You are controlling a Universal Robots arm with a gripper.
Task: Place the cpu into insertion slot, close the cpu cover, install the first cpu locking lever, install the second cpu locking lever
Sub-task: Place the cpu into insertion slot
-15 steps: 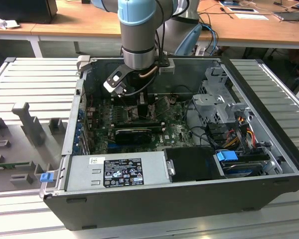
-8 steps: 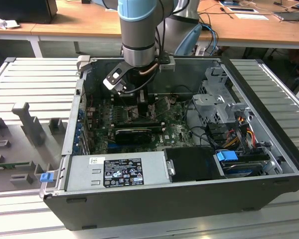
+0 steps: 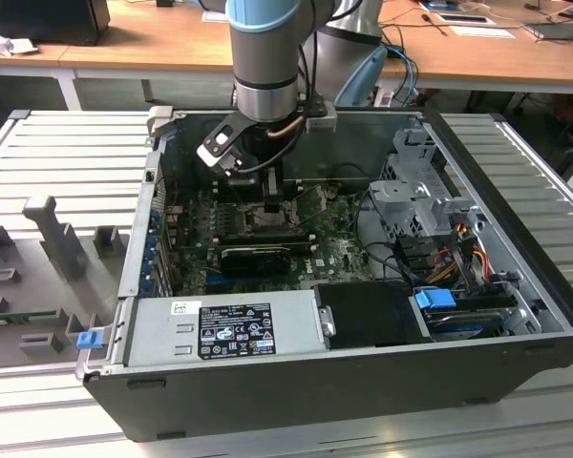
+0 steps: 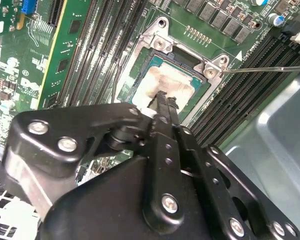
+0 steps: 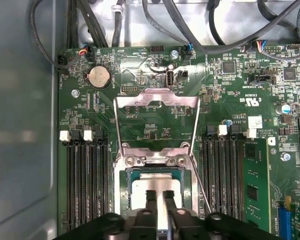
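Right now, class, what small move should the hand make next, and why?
Probably lift the hand straight up: the cpu already sits in the insertion slot, the cpu cover is open, and the hand hangs over the chip.

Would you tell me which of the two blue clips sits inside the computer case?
The blue clip on the exterior view's right is inside the case; the other clip sticks out from its outer corner.
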